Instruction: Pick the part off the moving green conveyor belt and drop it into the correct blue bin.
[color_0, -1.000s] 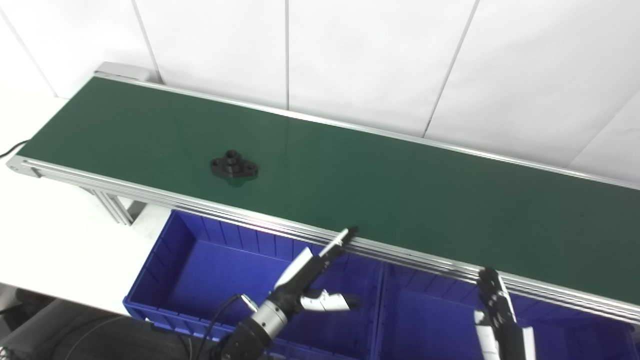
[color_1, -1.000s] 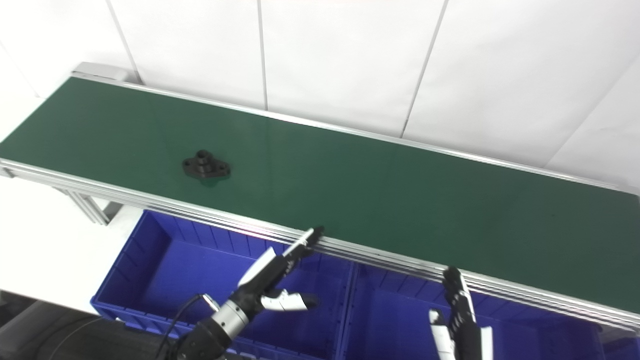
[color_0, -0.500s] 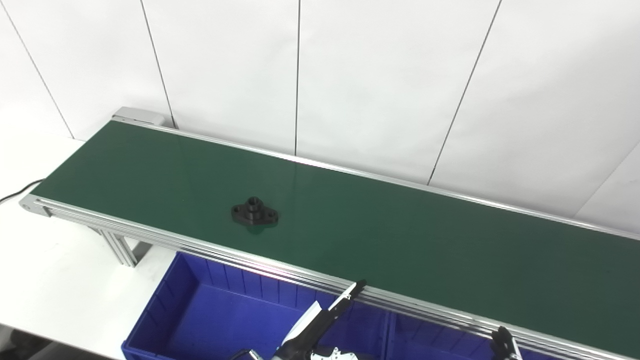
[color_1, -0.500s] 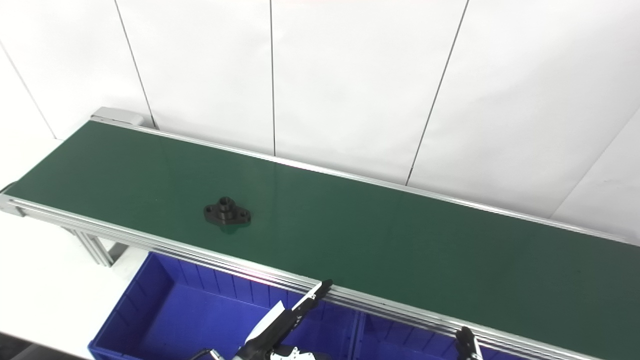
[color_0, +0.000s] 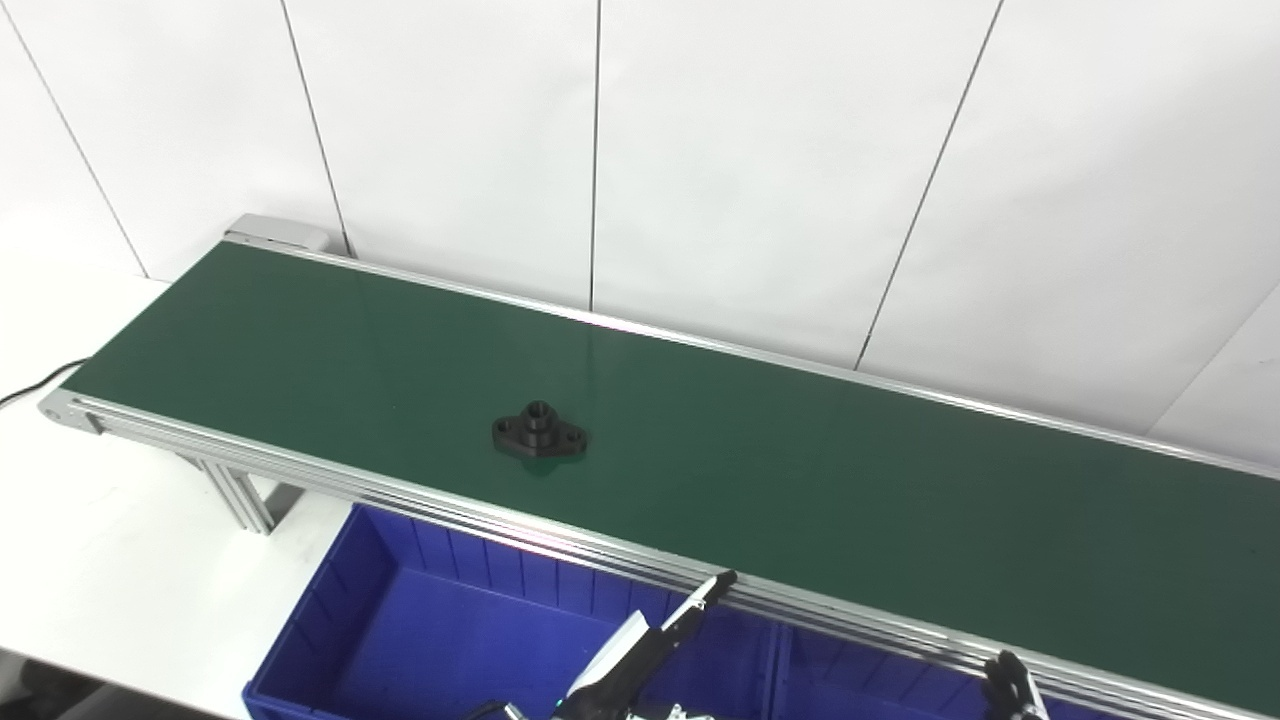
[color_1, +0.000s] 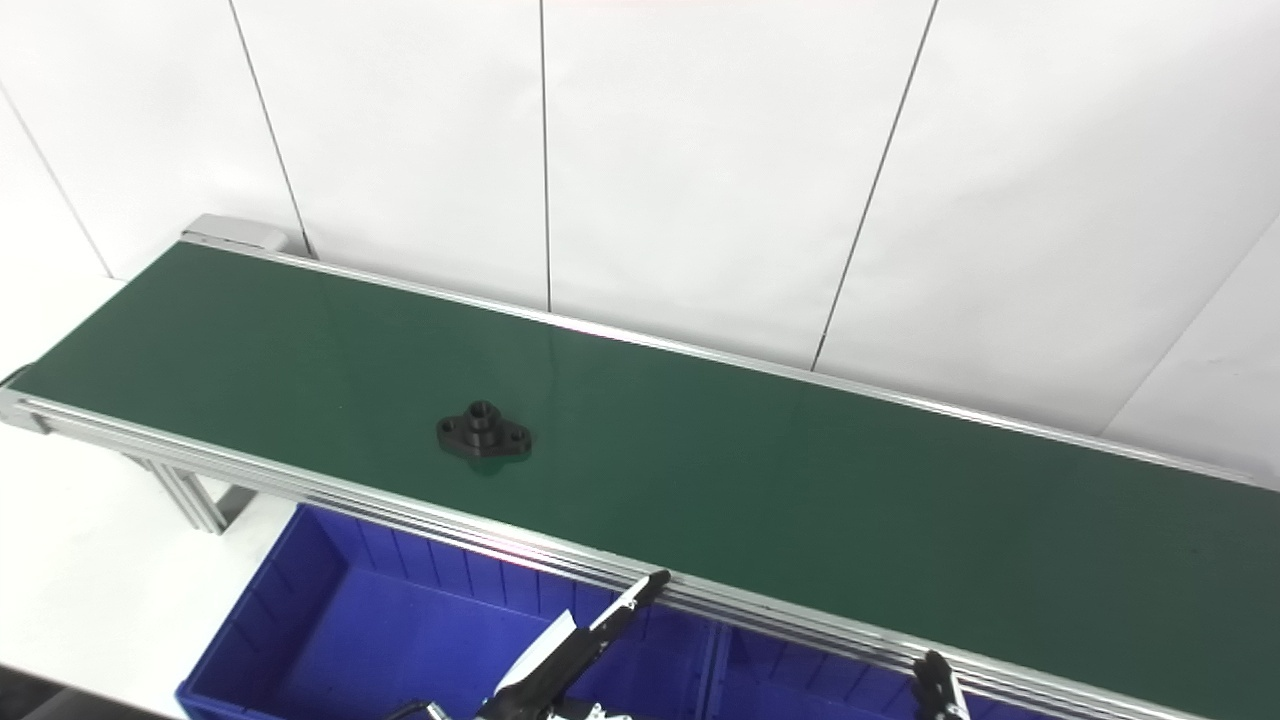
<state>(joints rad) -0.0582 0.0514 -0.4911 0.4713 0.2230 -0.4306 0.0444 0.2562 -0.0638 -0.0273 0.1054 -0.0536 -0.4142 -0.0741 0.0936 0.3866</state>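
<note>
A black flanged part (color_0: 538, 436) with a raised centre collar lies flat on the green conveyor belt (color_0: 800, 480), left of the middle and toward the near rail. My left hand (color_0: 650, 645) is low at the bottom edge, over the left blue bin (color_0: 400, 620). Its fingers are stretched out toward the belt's near rail and hold nothing. It is well short of the part and to its right. Of my right hand (color_0: 1010, 690) only straight fingertips poke up at the bottom edge, below the rail.
A second blue bin (color_0: 860, 680) adjoins the first on the right, below the belt's aluminium rail (color_0: 400, 490). A white table (color_0: 110, 560) extends to the left, with a black cable (color_0: 30, 385) at its far edge. White wall panels stand behind the belt.
The camera tilted up a second ago, so both hands sit lower in the picture. The black part has travelled to the right along the belt. The hands show no clear move of their own.
</note>
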